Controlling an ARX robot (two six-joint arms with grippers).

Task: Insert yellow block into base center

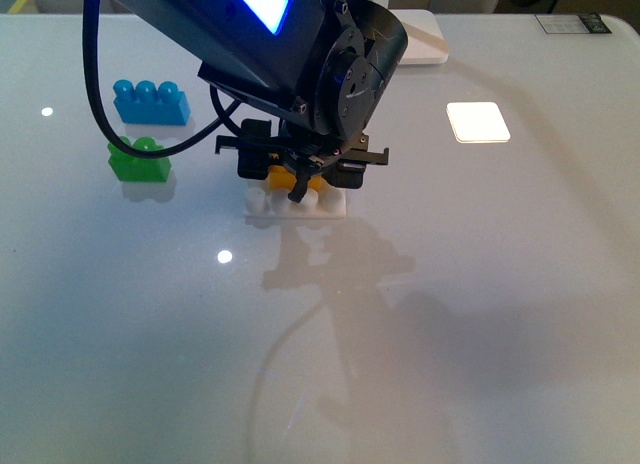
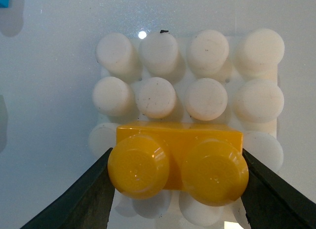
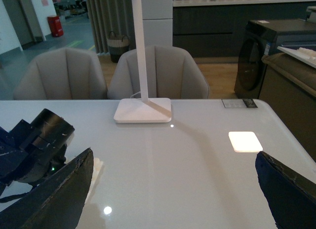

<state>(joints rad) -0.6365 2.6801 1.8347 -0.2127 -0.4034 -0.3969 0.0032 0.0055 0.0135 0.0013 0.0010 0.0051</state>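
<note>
My left gripper (image 2: 177, 174) is shut on the yellow block (image 2: 177, 162), one dark finger against each short end. The block has two round studs and hangs over the white studded base (image 2: 207, 73), covering part of its nearer rows; two rows of studs show free beyond it. In the front view the left gripper (image 1: 298, 176) is low over the base (image 1: 330, 210), with a bit of the yellow block (image 1: 279, 177) showing between the fingers. My right gripper (image 3: 173, 199) is open over bare table with nothing between its fingers.
A blue three-stud brick (image 1: 150, 102) and a green brick (image 1: 140, 160) lie left of the base. A white lamp foot (image 1: 425, 36) stands at the back, and a bright square patch (image 1: 477, 122) lies on the table to the right. Chairs (image 3: 158, 73) stand beyond the table.
</note>
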